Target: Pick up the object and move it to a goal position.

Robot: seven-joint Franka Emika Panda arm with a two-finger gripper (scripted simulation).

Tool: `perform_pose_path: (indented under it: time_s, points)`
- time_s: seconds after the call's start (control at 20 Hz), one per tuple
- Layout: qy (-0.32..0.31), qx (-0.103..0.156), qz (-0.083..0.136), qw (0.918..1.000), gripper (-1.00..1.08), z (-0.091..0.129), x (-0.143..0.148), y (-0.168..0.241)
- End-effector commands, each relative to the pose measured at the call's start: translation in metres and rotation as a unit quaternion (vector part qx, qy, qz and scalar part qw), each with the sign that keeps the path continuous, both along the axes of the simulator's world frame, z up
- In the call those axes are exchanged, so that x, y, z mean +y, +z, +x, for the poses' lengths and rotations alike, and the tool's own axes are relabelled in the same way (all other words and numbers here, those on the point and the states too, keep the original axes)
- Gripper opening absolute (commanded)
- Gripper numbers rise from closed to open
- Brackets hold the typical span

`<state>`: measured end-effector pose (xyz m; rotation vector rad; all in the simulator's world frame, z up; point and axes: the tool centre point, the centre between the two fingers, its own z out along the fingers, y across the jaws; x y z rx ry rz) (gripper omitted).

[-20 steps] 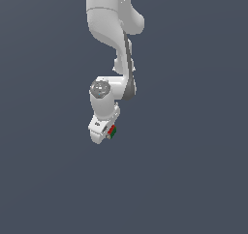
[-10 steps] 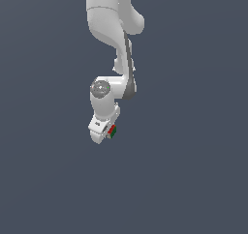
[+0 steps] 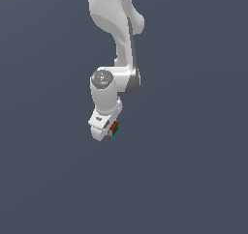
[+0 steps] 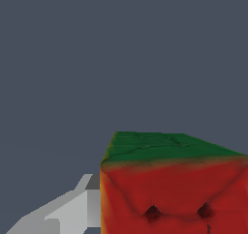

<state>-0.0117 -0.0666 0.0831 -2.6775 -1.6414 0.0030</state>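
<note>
The object is a small cube point(image 3: 114, 128) with a red face and a green face. It sits at the tip of my white gripper point(image 3: 109, 130), held off the ground in the exterior view. In the wrist view the cube point(image 4: 174, 184) fills the near corner, red face toward the camera and green face above it, with one grey finger point(image 4: 72, 211) pressed against its side. The other finger is hidden. The gripper is shut on the cube.
The white arm point(image 3: 116, 35) hangs down from the top of the exterior view. All around is plain dark grey ground point(image 3: 193, 180).
</note>
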Motion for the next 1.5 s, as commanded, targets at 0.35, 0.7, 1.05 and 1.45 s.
perform_pose_path:
  time_s: [0.35, 0.7, 1.05, 1.45]
  points:
    - [0.001, -0.001, 0.000, 1.0000, -1.00, 0.017, 0.026, 0.095]
    - [0.001, -0.001, 0.000, 1.0000, -1.00, 0.032, 0.046, 0.171]
    - [0.001, -0.001, 0.001, 1.0000, -1.00, 0.047, 0.064, 0.241]
    - [0.000, -0.001, 0.000, 1.0000, -1.00, 0.060, 0.077, 0.295]
